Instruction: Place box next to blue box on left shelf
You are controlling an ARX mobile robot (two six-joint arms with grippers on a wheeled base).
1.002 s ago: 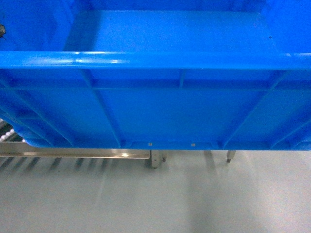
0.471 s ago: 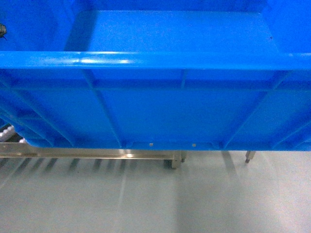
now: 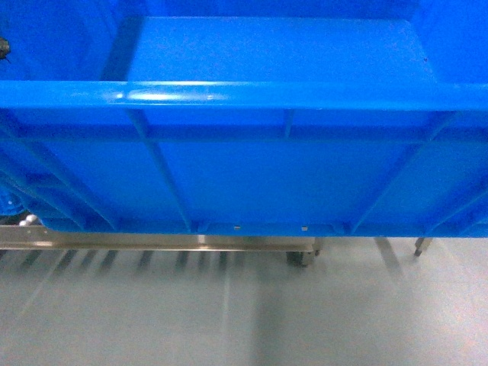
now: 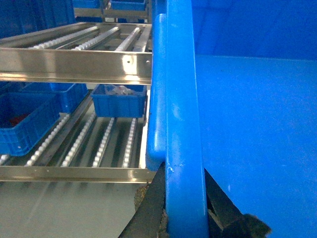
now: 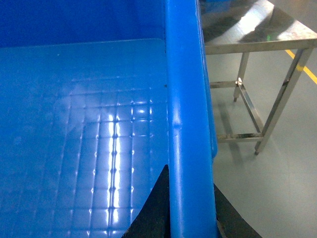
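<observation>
The box point(image 3: 252, 168), a large bright-blue open crate, fills the head view, with its ribbed near wall facing me. My left gripper point(image 4: 183, 172) is shut on the box's left rim point(image 4: 183, 99), one dark finger on each side. My right gripper point(image 5: 190, 177) is shut on the right rim point(image 5: 188, 99) in the same way. The left shelf point(image 4: 74, 173) has white roller lanes and a shiny front lip, and it stands to the left of the box. A small blue box point(image 4: 119, 100) sits far back on its lower level. The lip point(image 3: 152, 241) shows just under the box.
A larger blue crate point(image 4: 25, 121) sits on the lower level at the far left. An upper roller level point(image 4: 74, 64) runs above it. A steel table frame point(image 5: 262, 99) stands to the right on grey floor, near a yellow floor line point(image 5: 307, 69).
In the head view the shelf's front lip and its legs have slid to the right under the box. The box keeps the same place in the view, still held by both grippers.
</observation>
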